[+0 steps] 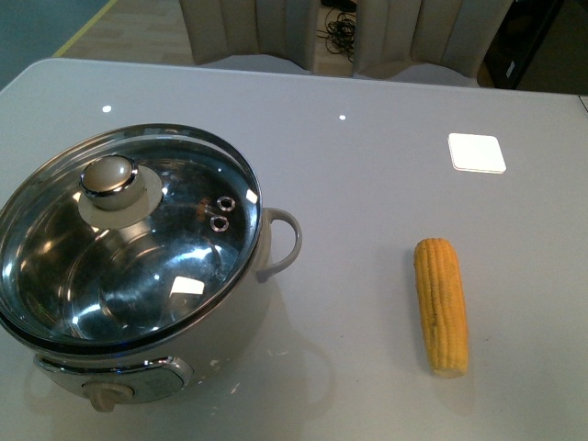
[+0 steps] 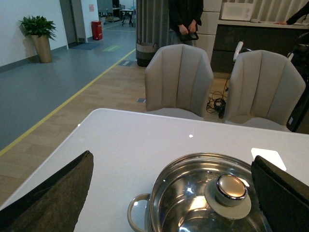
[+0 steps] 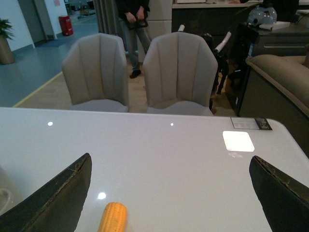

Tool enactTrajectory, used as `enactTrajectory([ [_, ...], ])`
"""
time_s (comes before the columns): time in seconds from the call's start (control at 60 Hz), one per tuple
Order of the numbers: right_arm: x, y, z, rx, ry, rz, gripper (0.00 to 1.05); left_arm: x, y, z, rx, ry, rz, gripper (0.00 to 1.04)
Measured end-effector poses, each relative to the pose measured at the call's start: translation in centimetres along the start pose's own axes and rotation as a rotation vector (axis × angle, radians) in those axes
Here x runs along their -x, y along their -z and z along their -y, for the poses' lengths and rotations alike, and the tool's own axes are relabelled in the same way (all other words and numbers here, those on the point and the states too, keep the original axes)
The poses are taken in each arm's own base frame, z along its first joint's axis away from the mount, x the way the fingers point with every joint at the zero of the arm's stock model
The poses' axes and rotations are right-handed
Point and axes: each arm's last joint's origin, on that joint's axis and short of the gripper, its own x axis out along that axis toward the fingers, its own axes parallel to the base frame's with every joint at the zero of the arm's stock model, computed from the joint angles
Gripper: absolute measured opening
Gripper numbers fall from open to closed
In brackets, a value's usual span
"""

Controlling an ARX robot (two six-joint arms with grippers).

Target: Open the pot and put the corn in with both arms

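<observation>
The cream-white pot (image 1: 138, 266) stands at the table's front left, closed by a glass lid (image 1: 129, 239) with a round knob (image 1: 109, 180). The yellow corn (image 1: 441, 305) lies lengthwise on the table at the right. No arm shows in the front view. In the left wrist view my left gripper (image 2: 178, 186) is open, wide apart above the pot (image 2: 203, 193), with the lid knob (image 2: 231, 188) between its fingers and lower. My right gripper (image 3: 176, 188) is open over the table, and the tip of the corn (image 3: 113, 217) shows near one finger.
A white square patch (image 1: 477, 152) lies on the white table (image 1: 367, 184) at the back right. Two beige chairs (image 2: 178, 79) stand behind the table's far edge, with a person beyond them. A loop handle (image 1: 283, 241) juts from the pot toward the corn.
</observation>
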Motion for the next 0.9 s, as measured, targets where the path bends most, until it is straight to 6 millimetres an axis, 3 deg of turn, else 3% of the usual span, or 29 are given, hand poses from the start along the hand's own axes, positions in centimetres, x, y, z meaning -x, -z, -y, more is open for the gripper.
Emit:
enactTrajectory([
  [0.383, 0.0, 0.0, 0.0, 0.0, 0.0, 0.0, 0.96, 0.0, 0.0, 0.0, 0.0, 0.0, 0.0, 0.98],
  [0.483, 0.0, 0.0, 0.0, 0.0, 0.0, 0.0, 0.96, -0.2, 0.5, 0.1, 0.144, 0.055, -0.216, 0.98],
  [0.567, 0.0, 0.0, 0.0, 0.0, 0.0, 0.0, 0.96, -0.9, 0.8, 0.1, 0.255, 0.038, -0.282, 0.98],
  [0.9, 0.0, 0.0, 0.0, 0.0, 0.0, 0.0, 0.96, -5.6, -0.2, 1.0, 0.27, 0.101, -0.26, 0.98],
])
